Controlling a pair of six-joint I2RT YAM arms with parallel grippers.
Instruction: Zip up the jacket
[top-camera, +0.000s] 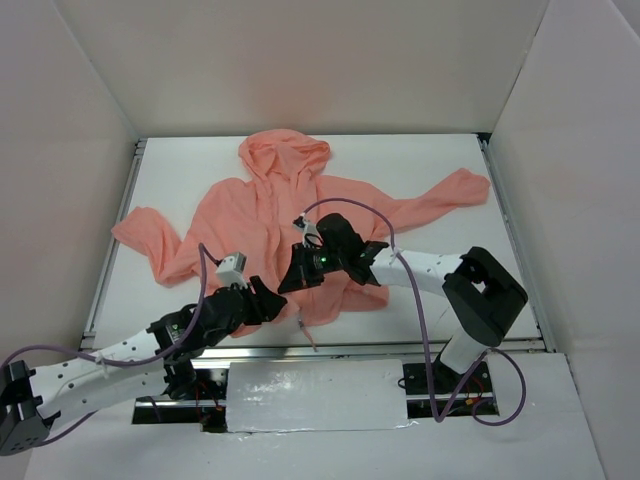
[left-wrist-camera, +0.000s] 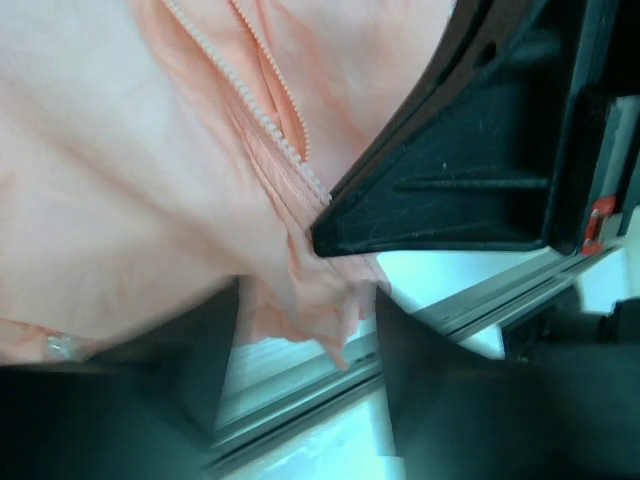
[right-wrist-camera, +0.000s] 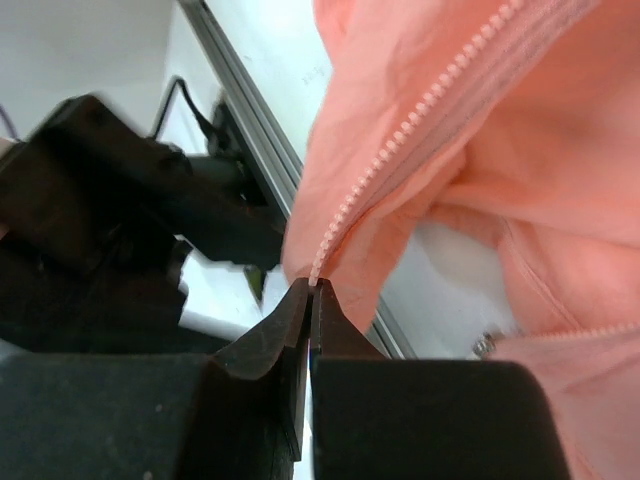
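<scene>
Salmon jacket (top-camera: 250, 215) lies flat on table (top-camera: 190, 165), hood at far side. Top view: left gripper (top-camera: 270, 300) and right gripper (top-camera: 297, 278) crowd the near hem, their jaws unreadable. Right wrist view: right gripper clenched on the lower end of the zipper teeth (right-wrist-camera: 420, 105). Left wrist view: left gripper released, fingers (left-wrist-camera: 150, 380) apart, hem fabric loose between them.
</scene>
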